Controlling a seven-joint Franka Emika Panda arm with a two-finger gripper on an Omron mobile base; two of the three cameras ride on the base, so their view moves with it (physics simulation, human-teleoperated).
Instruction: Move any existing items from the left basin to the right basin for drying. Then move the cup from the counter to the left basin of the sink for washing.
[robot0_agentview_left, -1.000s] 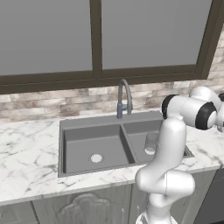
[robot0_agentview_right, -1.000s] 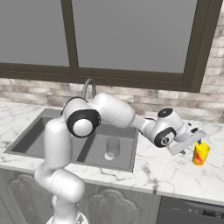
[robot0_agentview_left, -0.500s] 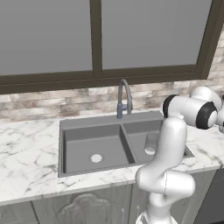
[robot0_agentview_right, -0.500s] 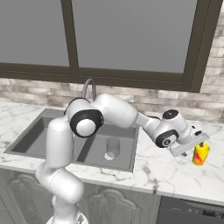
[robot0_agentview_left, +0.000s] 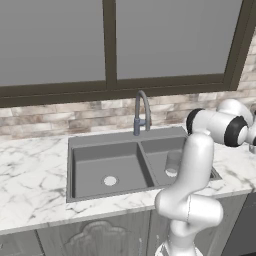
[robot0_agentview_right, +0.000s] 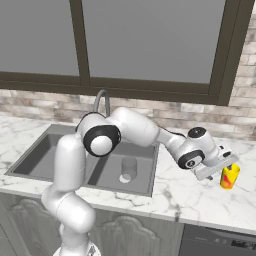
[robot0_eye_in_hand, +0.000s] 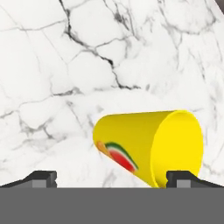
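Two fingers of the gripper (robot0_eye_in_hand: 111, 177) stand wide apart near the yellow cup (robot0_eye_in_hand: 151, 146) on the counter (robot0_eye_in_hand: 65, 65). The right base view shows the tumbler (robot0_agentview_right: 128, 168) in the right basin (robot0_agentview_right: 142, 172).

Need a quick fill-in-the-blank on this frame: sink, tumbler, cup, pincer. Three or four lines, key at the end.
1. The small grey translucent tumbler stands in the ____ basin of the dark grey double sink.
2. The small bright yellow cup stands on the white marble ____.
3. The pincer has its jaws ____, one at the cup's mouth, the other off to one side.
4. The cup bears a picture of a ____ slice.

Missing words: right (narrower); counter; open; watermelon
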